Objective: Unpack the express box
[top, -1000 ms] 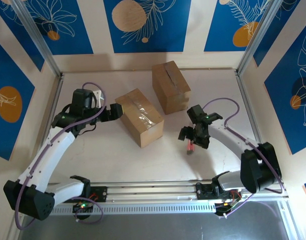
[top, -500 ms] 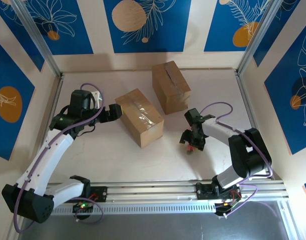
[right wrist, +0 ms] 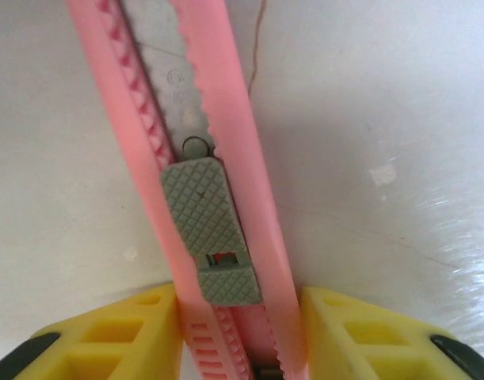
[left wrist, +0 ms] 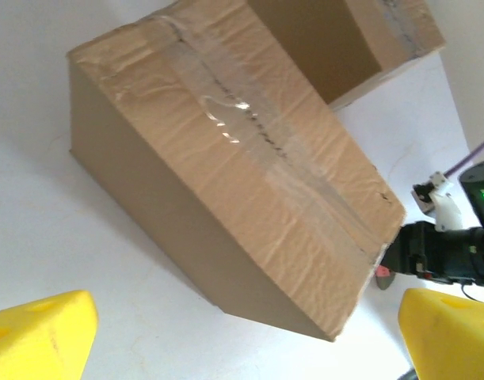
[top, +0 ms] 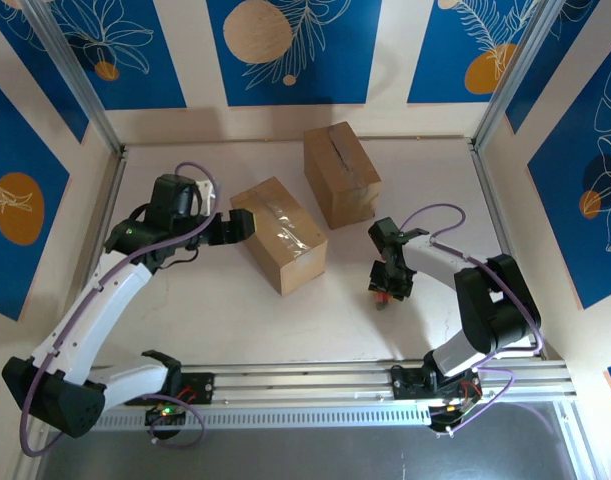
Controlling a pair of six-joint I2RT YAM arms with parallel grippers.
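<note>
Cardboard sealed with clear tape along its top, the express box (top: 278,235) lies on the table (top: 205,310) with its long axis diagonal, far-left to near-right, a second box (top: 340,172) just beyond its far-right side. At its far-left end the left tool (top: 237,222) stands wide open, yellow fingers (left wrist: 36,340) spread either side. Right of the box's near end, the right tool (right wrist: 240,301) has its pads (right wrist: 139,332) clamped on a pink utility knife (right wrist: 202,182), whose long body points straight out from between them.
</note>
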